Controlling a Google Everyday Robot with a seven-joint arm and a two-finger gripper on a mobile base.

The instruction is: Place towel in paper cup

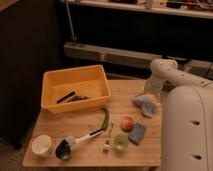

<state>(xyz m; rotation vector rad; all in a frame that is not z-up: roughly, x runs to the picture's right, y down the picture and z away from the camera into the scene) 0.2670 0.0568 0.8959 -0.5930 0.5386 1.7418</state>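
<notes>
**Colleague:** Where is the cloth?

**Operator:** On my screen the small wrinkled pale blue-grey cloth towel [145, 105] lies on the light wooden table [90, 156], at its right side, about midway between the near and far edges. The robot's white arm bends down over it. The gripper [148, 94] sits at the towel's far edge, right above it. I cannot tell whether the gripper is released or clenched, nor whether it touches the cloth.

**Colleague:** And the target?

**Operator:** The short round white paper cup [42, 145] stands upright at the near left corner, well apart from the towel. Between them I see:
- a black-headed scoop with a white handle [75, 142]
- a long green pepper [104, 118]
- a small green cup [120, 142]
- an orange-red round fruit [127, 123]
- a flat rectangular blue sponge [137, 133], just near of the towel

A yellow rectangular plastic bin [50, 80] sits at the far left.
</notes>
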